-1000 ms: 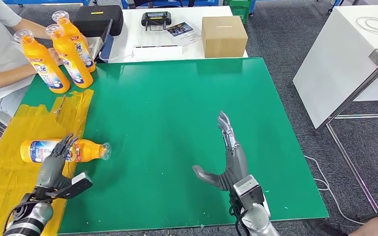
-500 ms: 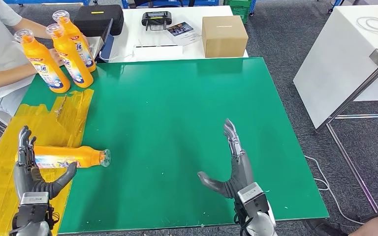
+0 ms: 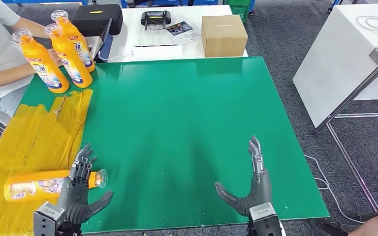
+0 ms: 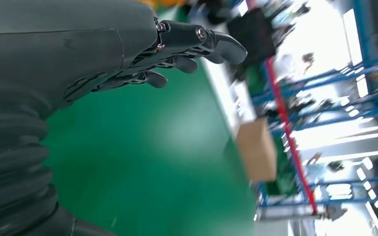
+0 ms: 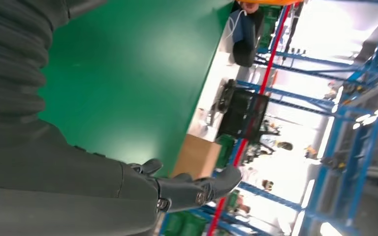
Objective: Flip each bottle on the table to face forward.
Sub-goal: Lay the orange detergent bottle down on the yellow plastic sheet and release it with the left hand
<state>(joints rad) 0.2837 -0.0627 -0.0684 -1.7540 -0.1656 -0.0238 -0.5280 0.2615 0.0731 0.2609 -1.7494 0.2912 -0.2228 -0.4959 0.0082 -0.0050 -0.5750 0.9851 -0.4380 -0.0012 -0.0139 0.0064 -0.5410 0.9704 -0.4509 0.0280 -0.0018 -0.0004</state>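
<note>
The left hand [image 3: 76,194] sits at the lower left of the head view, covering part of the lying bottle [image 3: 39,183], but its fingers [image 3: 82,162] are well above the bottle, not touching it. They are spread and straight, holding nothing. That bottle lies on its side on the yellow taped sheet [image 3: 34,132] at the left edge of the green worktop [image 3: 177,118], its clear cap pointing right toward the green. Its label is too blurred to read.

Three standing bottles [image 3: 61,49] are grouped in the upper left corner, upright, with a person's arm [image 3: 5,73] just behind them, partly cut off by the frame.

The right hand [image 3: 253,189] is at the lower middle-right, palm up on edge, fingers extended upward and thumb out to the left, empty above the worktop. A cardboard box [image 3: 224,35] stands on the white table beyond.
</note>
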